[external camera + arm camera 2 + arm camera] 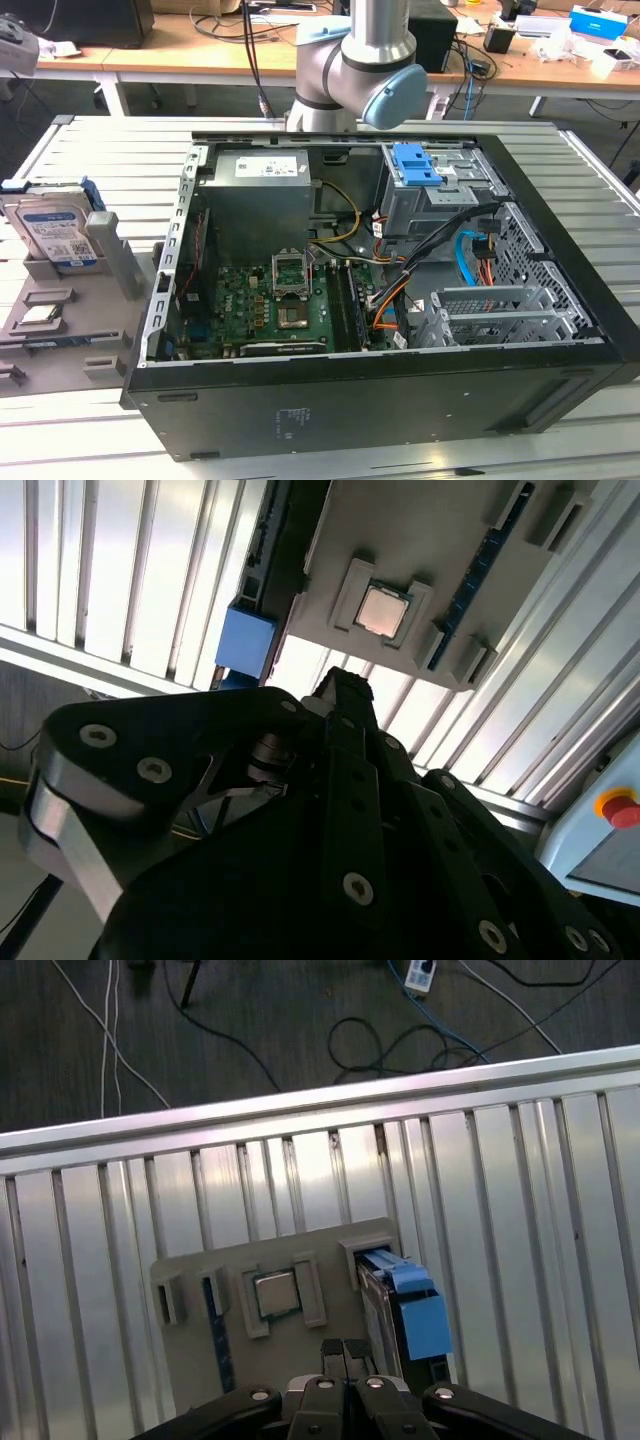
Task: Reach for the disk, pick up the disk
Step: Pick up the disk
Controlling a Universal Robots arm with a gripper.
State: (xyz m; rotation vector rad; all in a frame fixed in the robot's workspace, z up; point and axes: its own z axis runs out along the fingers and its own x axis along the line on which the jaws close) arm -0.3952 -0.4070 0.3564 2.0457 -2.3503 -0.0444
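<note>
The disk (55, 235) stands on edge in a grey holder (105, 255) on the slatted table, at the exterior view's left. It is silver, with a blue-and-white label and blue rails. In the first wrist view I look down on the disk's (400, 1305) blue-railed edge, and my gripper (345, 1348) hangs well above the holder (190, 1380), its two black fingertips pressed together with nothing between them. In the second wrist view the gripper (345, 685) points toward the holder (400, 540), and the disk's blue rail (245, 640) shows beside it.
An open computer case (380, 300) fills the middle of the table, with a bright blue clip (415, 165) in its drive bay. The holder also carries a square processor chip (275, 1293) and a memory stick (215, 1330). Cables lie on the floor beyond the table edge (300, 1110).
</note>
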